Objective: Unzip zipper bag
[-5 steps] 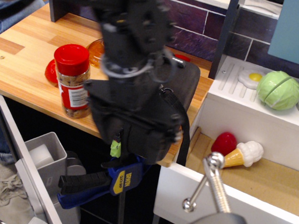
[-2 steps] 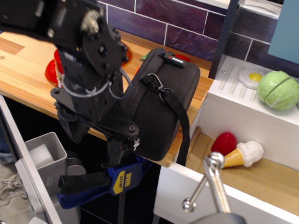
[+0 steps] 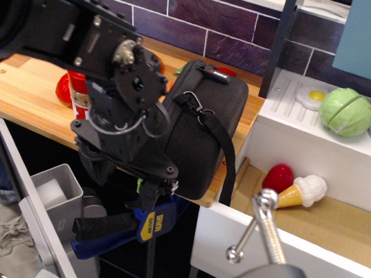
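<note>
Tool [image 3: 151,188] at zipper bag [image 3: 198,136] front edge, grip state unclear, lime-green zipper pull [image 3: 140,185] beside it

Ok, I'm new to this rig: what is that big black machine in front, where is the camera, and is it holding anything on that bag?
There is one view, from a camera above and in front of the wooden counter, looking down. The bulky black machine is the robot arm; its pincer hangs at the counter's front edge, at the bottom corner of the zipper bag. That bag is the black case with the shoulder strap and metal clip. A bit of the lime-green zipper pull shows right at the pincer, but whether it is gripped is hidden. Behind the arm stands a red-lidded jar. A blue clamp sits below the edge. On the right are toy foods: a cabbage and an ice cream cone.
</note>
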